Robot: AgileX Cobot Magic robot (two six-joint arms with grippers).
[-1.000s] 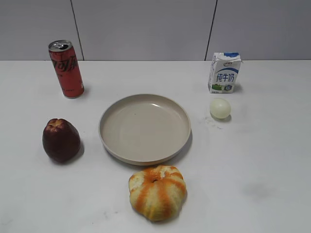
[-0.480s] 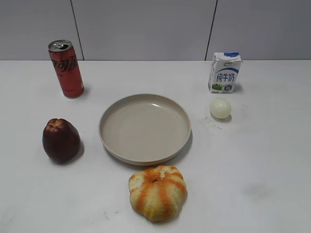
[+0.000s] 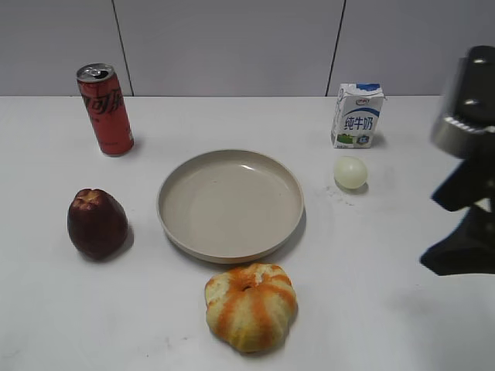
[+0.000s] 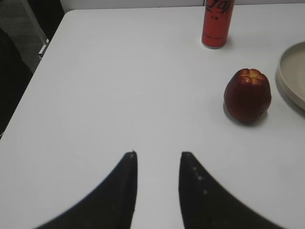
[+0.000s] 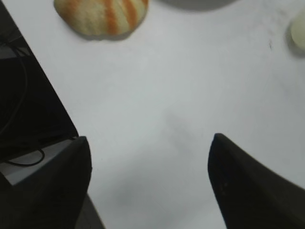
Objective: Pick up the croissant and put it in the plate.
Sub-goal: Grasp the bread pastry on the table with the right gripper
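Note:
The croissant (image 3: pixel 250 306), a lobed orange and pale-yellow striped bun, lies near the table's front edge, just in front of the plate (image 3: pixel 179 229). It also shows at the top of the right wrist view (image 5: pixel 101 17). The beige plate is empty; its edge shows in the left wrist view (image 4: pixel 287 76). My right gripper (image 3: pixel 464 224) hangs above the table at the far right, open and empty, well right of the croissant; its jaws (image 5: pixel 150 157) are wide apart. My left gripper (image 4: pixel 157 155) is open and empty over bare table, left of the apple.
A dark red apple (image 3: pixel 97 222) sits left of the plate, also in the left wrist view (image 4: pixel 247 95). A red can (image 3: pixel 104 109) stands at back left. A milk carton (image 3: pixel 357 115) stands at back right with a pale egg (image 3: pixel 349 172) before it.
My right gripper has come into the exterior view at the right edge. The objects on the table have not moved.

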